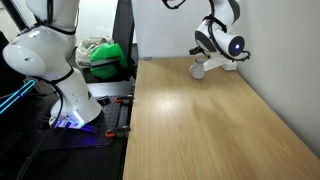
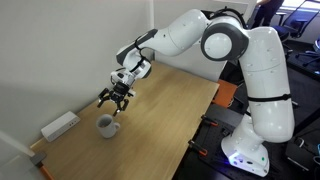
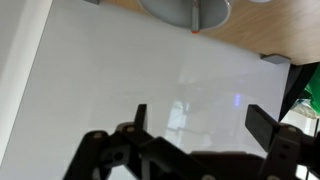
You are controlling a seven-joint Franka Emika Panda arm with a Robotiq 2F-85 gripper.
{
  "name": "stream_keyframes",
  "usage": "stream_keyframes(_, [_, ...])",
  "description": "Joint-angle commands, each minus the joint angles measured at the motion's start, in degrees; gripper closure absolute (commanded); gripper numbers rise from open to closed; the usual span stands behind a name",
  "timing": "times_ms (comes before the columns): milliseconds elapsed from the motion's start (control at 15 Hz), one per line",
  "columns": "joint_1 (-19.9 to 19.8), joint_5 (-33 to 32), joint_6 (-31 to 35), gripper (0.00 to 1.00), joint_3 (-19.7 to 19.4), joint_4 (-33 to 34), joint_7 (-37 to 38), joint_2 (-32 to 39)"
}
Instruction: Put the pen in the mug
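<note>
Exterior view. A white Franka arm (image 2: 215, 40) reaches across a light wooden tabletop (image 2: 160, 120) toward its far corner. The black Robotiq gripper (image 2: 115, 98) is tilted well over and hangs some way above a small light grey-white rounded mug (image 2: 106, 125), which stands upright on the wood. The fingers look splayed and are clear of the mug. A flat white rectangular box (image 2: 60, 125) lies near the mug, apart from it, close to the white wall. The pen is too small to make out here.

Exterior view, seen from the base end. The mug (image 1: 198, 70) sits at the far end of the tabletop by the wall, with the gripper over it. The finger state cannot be read at this size. A green bundle (image 1: 105, 55) sits off the table's side, beside the arm's base.

Wrist view. Two dark fingers (image 3: 262, 120) at the frame bottom are spread wide, with nothing between them. A white flat surface (image 3: 100, 80) fills most of the frame. The mug's grey rounded body (image 3: 185, 10) is cut by the top edge, with a strip of wood beside it. Thin grey pen with an orange-red tip (image 3: 195, 32): its shaft shows across the mug, and I cannot tell whether it is inside the mug or against it.
</note>
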Motion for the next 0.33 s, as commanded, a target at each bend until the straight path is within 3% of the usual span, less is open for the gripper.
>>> stream_keyframes(0, [0.5,0.2,-0.3,0.00,-0.8,-0.2,0.0,-0.4])
stream_keyframes(267, [0.6,0.2,-0.3,0.00,-0.7,-0.1,0.0,0.3])
